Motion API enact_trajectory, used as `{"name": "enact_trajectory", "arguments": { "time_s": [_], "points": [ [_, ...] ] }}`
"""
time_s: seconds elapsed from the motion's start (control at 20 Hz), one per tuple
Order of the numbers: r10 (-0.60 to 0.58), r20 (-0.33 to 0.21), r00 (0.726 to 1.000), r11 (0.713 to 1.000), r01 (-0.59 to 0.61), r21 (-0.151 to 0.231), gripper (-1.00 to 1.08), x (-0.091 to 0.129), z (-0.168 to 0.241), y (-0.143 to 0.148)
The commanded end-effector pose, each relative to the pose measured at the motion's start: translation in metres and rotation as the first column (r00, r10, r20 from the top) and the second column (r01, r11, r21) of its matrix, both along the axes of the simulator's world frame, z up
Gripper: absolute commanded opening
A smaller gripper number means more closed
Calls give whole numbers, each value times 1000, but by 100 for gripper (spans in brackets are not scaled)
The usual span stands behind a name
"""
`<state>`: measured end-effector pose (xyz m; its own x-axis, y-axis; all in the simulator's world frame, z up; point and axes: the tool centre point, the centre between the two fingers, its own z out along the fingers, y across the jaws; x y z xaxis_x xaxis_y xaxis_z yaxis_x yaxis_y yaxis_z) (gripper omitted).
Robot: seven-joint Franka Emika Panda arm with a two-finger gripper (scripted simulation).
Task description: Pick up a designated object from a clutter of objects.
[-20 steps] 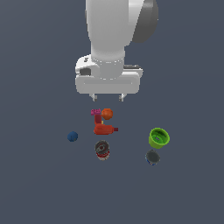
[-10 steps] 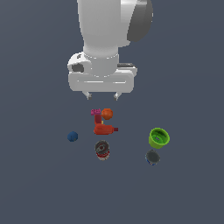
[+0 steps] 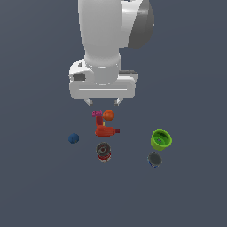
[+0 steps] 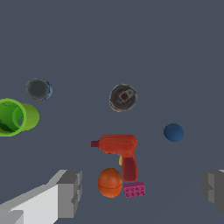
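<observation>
Gripper (image 3: 103, 103) above the clutter, jaws spread wide, nothing between them; in wrist view fingers (image 4: 70, 192) at either frame edge with orange ball and magenta block showing on the floor between. Red-labelled can (image 3: 103, 152) upright on the floor, near the middle of the clutter, just in front of the red tool (image 3: 105, 131), apart from it, not under the fingers. Wrist view only: can seen straight down, grey metal top (image 4: 123, 97) with a pull-tab shape, label barely visible; exterior view only: red-and-white side of the label. Red tool reads as a bottle-like blob in exterior view; wrist view shows a pistol-shaped body with nozzle and handle, handle end touching or just beside the magenta block (image 4: 134, 190). Orange ball (image 3: 108, 115) just beside the block (image 3: 96, 114), both closest to the fingertips. Blue ball (image 3: 74, 138) alone toward exterior view's left, well apart from the rest. Green cup (image 3: 161, 139) upright toward exterior view's right; wrist view looks into its mouth (image 4: 9, 117), inside looks empty, partly cut by frame edge. Blue-labelled can (image 3: 154, 159) upright just beside the cup, grey top (image 4: 37, 89) closed, blue rim sliver showing in wrist view. Arm body and white hand housing visible only in exterior view. All on plain dark grey floor (image 3: 44, 190).
</observation>
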<state>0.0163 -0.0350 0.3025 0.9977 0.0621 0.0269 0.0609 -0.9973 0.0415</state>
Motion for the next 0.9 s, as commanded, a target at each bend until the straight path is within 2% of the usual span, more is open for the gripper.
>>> {"name": "enact_trajectory", "arguments": {
  "time_s": [0.0,0.4,0.85],
  "points": [
    [32,-4,999,999,-32,-1,100,6,-8,-1],
    [192,-18,981,981,-192,3,100,36,-52,-4],
    [399,-30,916,917,-399,20,100,70,-119,-8]
  ]
}}
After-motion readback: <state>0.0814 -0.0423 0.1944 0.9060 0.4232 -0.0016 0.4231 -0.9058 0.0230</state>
